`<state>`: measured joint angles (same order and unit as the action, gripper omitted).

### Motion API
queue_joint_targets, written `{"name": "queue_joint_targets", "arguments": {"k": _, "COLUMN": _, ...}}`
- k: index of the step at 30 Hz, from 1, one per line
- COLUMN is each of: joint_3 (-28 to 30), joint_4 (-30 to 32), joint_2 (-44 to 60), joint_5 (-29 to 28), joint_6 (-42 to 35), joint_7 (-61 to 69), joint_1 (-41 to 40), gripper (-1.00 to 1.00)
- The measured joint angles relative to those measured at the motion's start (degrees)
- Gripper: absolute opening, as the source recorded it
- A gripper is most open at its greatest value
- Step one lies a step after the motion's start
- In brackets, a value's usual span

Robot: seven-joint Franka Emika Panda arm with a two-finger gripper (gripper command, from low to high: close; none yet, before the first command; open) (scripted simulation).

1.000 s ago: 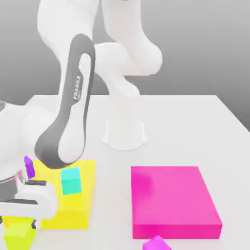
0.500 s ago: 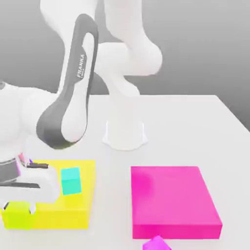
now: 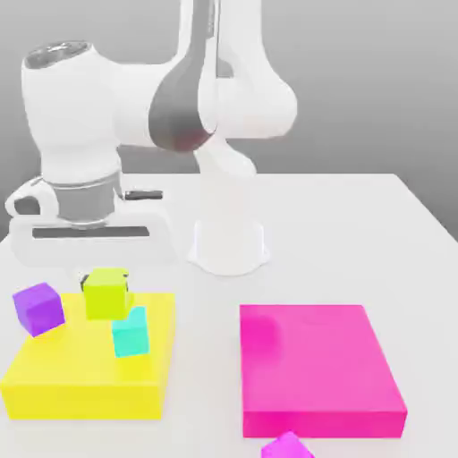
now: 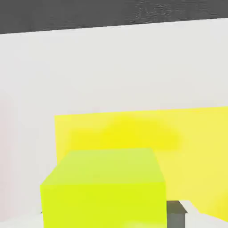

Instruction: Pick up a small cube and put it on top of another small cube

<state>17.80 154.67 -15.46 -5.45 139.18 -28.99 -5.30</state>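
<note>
Lime cube (image 3: 107, 292) hangs left of centre in the exterior view, pinched in the gripper (image 3: 106, 279), clear of the surface so it can travel to its stacking spot. Low in that frame, 1 magenta cube (image 3: 288, 445) peeks in, with the pink slab (image 3: 318, 367) above it. At lower left, the flat yellow block (image 3: 80, 385) carries the teal cube (image 3: 131, 332), a likely base just beside the load. Purple cube (image 3: 38, 308) sits at the left edge.

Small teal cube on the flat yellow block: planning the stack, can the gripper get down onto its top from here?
Probably yes: the small teal cube has a bare top, and the gripper holds the small lime cube above it.
</note>
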Motion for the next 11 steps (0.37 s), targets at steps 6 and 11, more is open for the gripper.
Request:
{"name": "queue_joint_targets", "arguments": {"k": 6, "joint_3": -0.13, "joint_4": 3.84, "joint_2": 6.11, "joint_5": 0.33, "joint_6": 10.24, "joint_7": 0.24, "joint_1": 0.15, "gripper": -1.0}}
{"name": "queue_joint_targets", "arguments": {"k": 11, "joint_3": -0.01, "joint_4": 4.11, "joint_2": 7.29, "joint_5": 0.62, "joint_6": 11.67, "joint_7": 0.47, "joint_1": 0.27, "gripper": 1.0}}
